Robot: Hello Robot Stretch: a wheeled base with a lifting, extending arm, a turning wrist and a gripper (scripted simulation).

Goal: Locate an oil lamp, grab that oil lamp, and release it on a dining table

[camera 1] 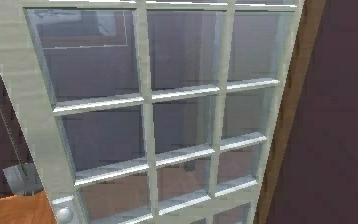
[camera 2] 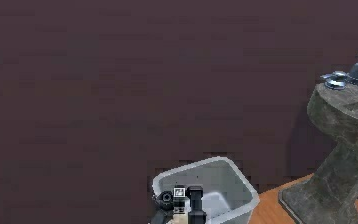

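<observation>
The gripper point(camera 2: 167, 200) sat low at the arm side view's bottom edge, its dark body just left of two white squares point(camera 2: 180, 190) at the end of the arm point(camera 2: 198, 212). A grey bin point(camera 2: 227, 185) stood right at and behind the fingers, so whether the gripper held anything could not be told, nor whether it touched the bin or hung over it. Where the oil lamp was could not be told either. Beyond the gripper and the bin rose a dark purple wall point(camera 2: 137, 80). Well apart from the gripper, toward that view's right, stood a stone pedestal sink point(camera 2: 342, 150) with a metal tap point(camera 2: 355, 72) on its top, and a patch of wood floor point(camera 2: 299, 205) lay between the bin and the sink's foot. The forward view met a white door point(camera 1: 147, 100) of glass panes close up, with a round knob point(camera 1: 63, 212) low on its left side, a brown frame point(camera 1: 287, 120) beside it on the right and the same dark wall past that.
</observation>
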